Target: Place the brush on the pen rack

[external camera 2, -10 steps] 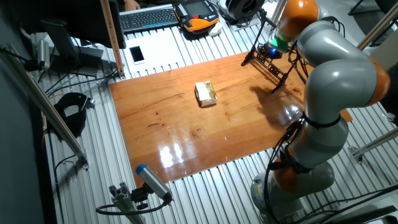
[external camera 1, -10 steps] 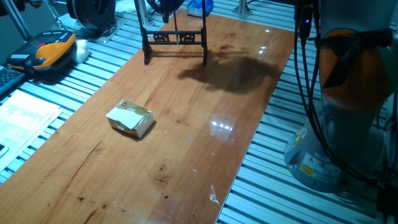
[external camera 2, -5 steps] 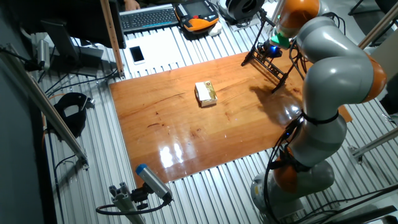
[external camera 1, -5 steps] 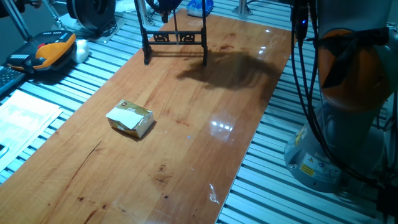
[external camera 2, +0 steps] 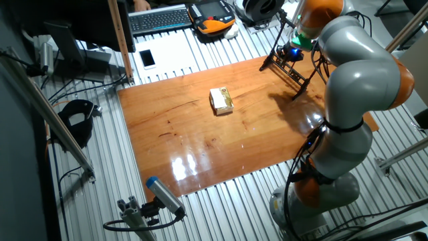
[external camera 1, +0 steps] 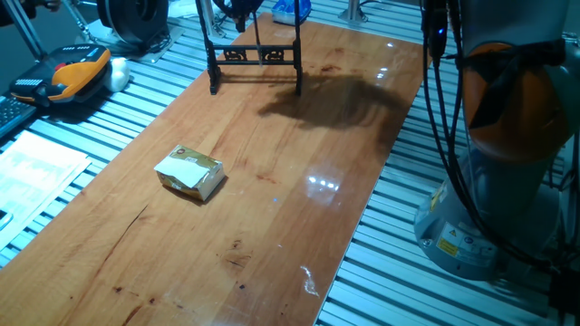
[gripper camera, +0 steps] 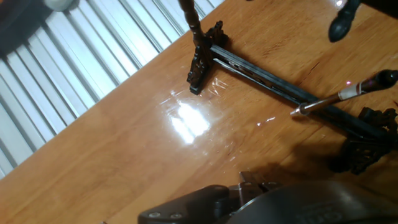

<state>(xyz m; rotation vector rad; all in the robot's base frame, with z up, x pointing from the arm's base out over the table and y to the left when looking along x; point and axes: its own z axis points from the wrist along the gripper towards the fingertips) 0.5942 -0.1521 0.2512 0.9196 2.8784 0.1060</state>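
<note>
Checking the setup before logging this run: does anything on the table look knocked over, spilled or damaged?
Nothing stands out: the pen rack stands upright on its feet, the yellowish box lies flat mid-table, and nothing is spilled.

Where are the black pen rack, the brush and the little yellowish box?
pen rack [external camera 1: 258, 56]: one fixed view, on its carved crossbar.
brush [gripper camera: 357, 88]: hand view, near the dark bristle tip.
yellowish box [external camera 1: 189, 172]: one fixed view, on its top face.

Robot lab — slatted aluminium bench [external camera 1: 118, 118], keyboard [external camera 2: 159, 18], cables [external camera 2: 100, 82].
</note>
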